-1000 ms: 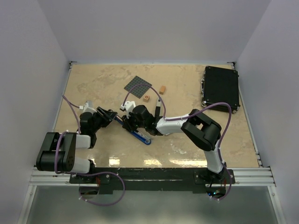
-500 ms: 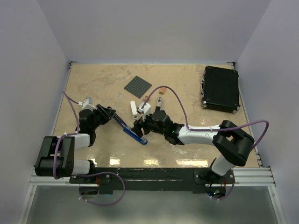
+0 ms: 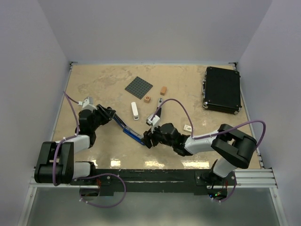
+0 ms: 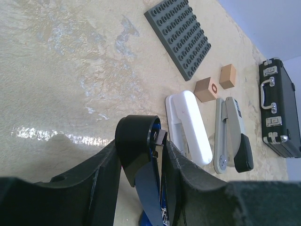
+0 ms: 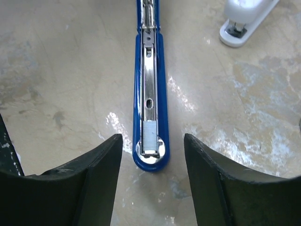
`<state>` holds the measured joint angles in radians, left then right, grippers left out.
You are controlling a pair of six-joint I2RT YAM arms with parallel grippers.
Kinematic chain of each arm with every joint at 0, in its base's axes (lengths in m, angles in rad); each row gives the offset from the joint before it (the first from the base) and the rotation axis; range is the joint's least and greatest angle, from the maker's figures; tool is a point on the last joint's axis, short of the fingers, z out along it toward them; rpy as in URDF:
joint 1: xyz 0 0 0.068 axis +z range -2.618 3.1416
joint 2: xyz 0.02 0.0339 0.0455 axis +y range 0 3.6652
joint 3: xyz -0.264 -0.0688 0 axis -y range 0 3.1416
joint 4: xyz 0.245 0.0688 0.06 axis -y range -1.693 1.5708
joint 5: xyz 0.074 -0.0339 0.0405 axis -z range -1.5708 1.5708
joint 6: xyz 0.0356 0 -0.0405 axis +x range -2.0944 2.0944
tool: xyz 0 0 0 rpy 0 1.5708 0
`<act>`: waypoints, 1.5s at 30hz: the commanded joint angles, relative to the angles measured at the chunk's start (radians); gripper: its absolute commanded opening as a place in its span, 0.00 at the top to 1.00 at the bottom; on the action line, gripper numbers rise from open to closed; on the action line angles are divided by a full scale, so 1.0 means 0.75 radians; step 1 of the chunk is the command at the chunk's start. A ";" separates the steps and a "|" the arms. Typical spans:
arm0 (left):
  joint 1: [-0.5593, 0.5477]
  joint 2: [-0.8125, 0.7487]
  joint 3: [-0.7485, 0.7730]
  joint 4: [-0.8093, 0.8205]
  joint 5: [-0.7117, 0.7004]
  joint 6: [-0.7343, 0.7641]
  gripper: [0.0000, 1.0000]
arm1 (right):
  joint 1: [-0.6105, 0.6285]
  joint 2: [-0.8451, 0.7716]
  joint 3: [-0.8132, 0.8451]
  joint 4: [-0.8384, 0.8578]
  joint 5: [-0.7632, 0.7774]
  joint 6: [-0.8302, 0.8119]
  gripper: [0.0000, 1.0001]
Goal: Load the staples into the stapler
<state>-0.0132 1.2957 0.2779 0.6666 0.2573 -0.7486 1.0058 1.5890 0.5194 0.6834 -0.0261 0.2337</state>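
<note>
Right wrist: open-fingered right gripper [image 5: 151, 141] is hovering over the opened stapler [image 5: 150, 84].
Left gripper [image 4: 141, 155] is clamping its rear; staples [image 3: 187, 127] probably need fetching next.

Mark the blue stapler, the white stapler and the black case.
blue stapler [image 5: 150, 89], right wrist view, on its open metal channel.
white stapler [image 4: 190, 125], left wrist view, on its top cover.
black case [image 3: 223, 89], top external view, on its lid.

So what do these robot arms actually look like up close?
Both the left arm and the right arm have white links between chunky black joints, with a purple cable looping along each. The left gripper and right gripper end in two matte black, curved fingers.
</note>
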 commanded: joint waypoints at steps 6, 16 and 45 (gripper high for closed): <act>0.009 -0.042 0.032 0.021 -0.018 0.047 0.94 | 0.009 0.125 -0.007 0.261 -0.039 0.067 0.49; 0.009 -0.057 0.032 0.009 -0.020 0.039 0.93 | 0.011 0.184 -0.046 0.355 -0.033 0.098 0.62; -0.735 -0.472 0.104 -0.382 -0.286 0.589 0.88 | 0.009 0.049 0.181 0.069 -0.010 -0.070 1.00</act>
<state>-0.4450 0.9527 0.3202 0.4026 -0.0139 -0.3183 1.0134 1.6611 0.5598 0.6785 -0.0444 0.1970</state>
